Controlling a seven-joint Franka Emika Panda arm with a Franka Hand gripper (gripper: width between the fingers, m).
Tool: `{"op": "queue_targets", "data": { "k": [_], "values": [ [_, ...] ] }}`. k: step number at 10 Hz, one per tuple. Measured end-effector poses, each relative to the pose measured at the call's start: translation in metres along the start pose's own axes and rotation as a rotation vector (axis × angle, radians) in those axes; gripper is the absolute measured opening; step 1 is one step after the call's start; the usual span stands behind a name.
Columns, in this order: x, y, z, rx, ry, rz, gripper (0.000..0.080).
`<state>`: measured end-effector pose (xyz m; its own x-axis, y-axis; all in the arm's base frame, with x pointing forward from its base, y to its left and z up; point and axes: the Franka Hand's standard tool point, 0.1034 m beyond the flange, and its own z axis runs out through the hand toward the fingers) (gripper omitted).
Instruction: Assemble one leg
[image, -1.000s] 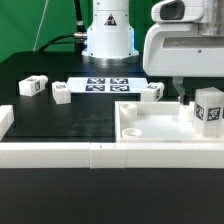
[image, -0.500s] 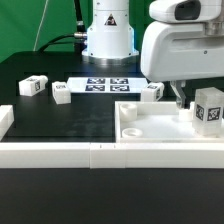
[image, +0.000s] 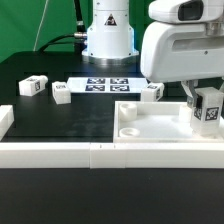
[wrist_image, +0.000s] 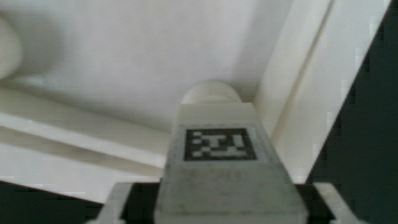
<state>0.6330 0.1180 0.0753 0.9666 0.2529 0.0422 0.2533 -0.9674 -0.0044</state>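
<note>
Gripper (wrist_image: 217, 203) slid onto the leg (image: 208, 110) at 3 o'clock, jaws clamped on it; it's upright in the tabletop (image: 150, 128) corner, tightening probably left.

Marker board (image: 107, 85) flat on the black table (image: 60, 120), apparently just behind the white panel (image: 160, 128)

bright, even light leaves only soft shadows inside the rim of the white tabletop panel (image: 160, 133), whose surfaces wash out pale, while both views are coarse and soft, the leg (wrist_image: 222, 160) blurred close in the wrist view.
</note>
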Motion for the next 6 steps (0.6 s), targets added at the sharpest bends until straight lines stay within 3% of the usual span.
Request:
{"op": "queue_targets", "data": {
  "k": [2, 3, 6],
  "values": [
    [-0.0011, 0.0008, 0.0011, 0.008, 0.001, 0.058, 0.0291],
    [-0.0011, 0.0030, 0.0019, 0.026, 0.014, 0.124, 0.0291],
    [-0.0011, 0.0007, 0.0025, 0.042, 0.014, 0.583, 0.0291]
  ]
}}
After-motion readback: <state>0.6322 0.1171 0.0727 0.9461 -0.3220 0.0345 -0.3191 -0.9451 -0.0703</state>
